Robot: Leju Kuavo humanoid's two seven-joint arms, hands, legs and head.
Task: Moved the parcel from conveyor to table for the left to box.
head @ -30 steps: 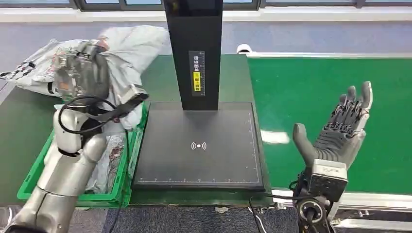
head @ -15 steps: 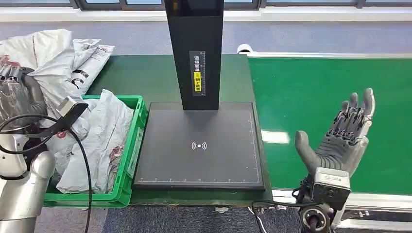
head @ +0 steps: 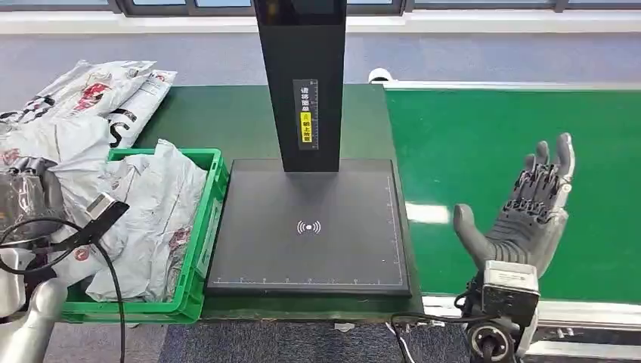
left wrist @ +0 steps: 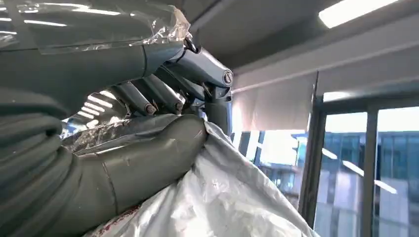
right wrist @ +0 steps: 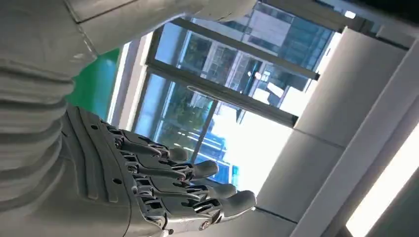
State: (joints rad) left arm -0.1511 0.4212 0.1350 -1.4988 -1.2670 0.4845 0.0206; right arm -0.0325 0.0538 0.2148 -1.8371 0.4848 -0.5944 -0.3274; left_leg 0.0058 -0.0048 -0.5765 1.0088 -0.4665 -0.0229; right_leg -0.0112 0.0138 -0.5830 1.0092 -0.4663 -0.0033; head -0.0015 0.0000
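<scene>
Gripping crumpled parcel (left wrist: 222,197), left hand (head: 26,200) over box (head: 200,227); right hand (head: 529,208) fingers wide.

left hand (head: 26,203) cut by the picture's edge, its fingers (left wrist: 148,101) partly hidden behind the grey parcel (left wrist: 222,197)

The left arm (head: 30,325) is clad in smooth silver shells, and a thin black cable (head: 75,249) is looped beside its wrist. The left hand (left wrist: 123,148) is formed of a grey ribbed cover, a thick grey thumb and darker metal fingers (left wrist: 197,64) joined by round screws. The right hand (head: 529,212) is made of grey ribbed rubber with dark segmented fingers (right wrist: 197,182); a square grey camera housing (head: 510,283) is fixed below its wrist, with black cables nearby
</scene>
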